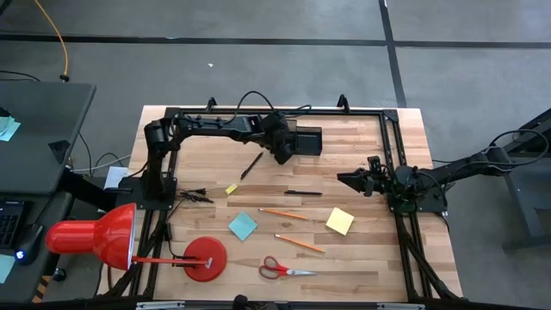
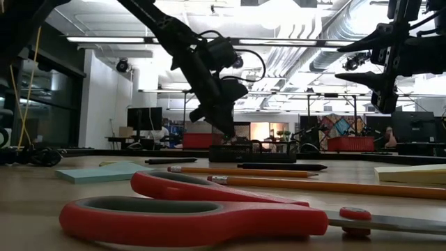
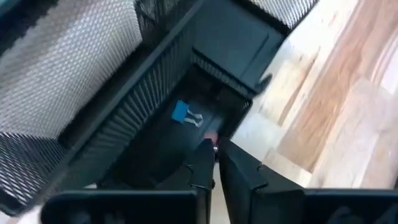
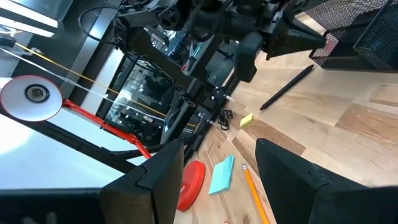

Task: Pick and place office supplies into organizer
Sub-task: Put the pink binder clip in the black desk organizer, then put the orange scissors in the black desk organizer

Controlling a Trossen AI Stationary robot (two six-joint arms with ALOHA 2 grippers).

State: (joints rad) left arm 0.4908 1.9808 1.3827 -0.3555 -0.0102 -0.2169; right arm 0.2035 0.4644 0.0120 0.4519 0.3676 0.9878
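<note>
Now over to the left gripper (image 1: 282, 155), poised above the low tray end of the organizer (image 1: 308, 140) at the far side of the table (image 1: 362, 258). Clenched almost fully, with just a thin slit between the fingers (image 3: 239, 177) and a small red clip pinched at the tips. Down in the tray, spotting a small blue clip (image 3: 181, 112).

Moving to the right gripper (image 1: 355, 179), raised off the table near the right edge, about half open and holding nothing.

Out on the wood, plenty unsorted:
- Finding one black pen (image 1: 250, 165) just beside the organizer, lying on a diagonal with its far end aimed at the box.
- Seeing the other pen (image 1: 303, 193) lying straight across, left to right.
- Catching two orange pencils (image 1: 282, 213) (image 1: 300, 244) running almost parallel, both slanting gently toward the near right.
- Picking out the scissors (image 1: 287, 269) at the near edge, red handles left, blades pointing right.
- Noting a blue pad (image 1: 242, 226) and a yellow pad (image 1: 339, 220) flanking the pencils.
- Adding a tiny yellow block (image 1: 231, 188) near the left arm's base.
</note>
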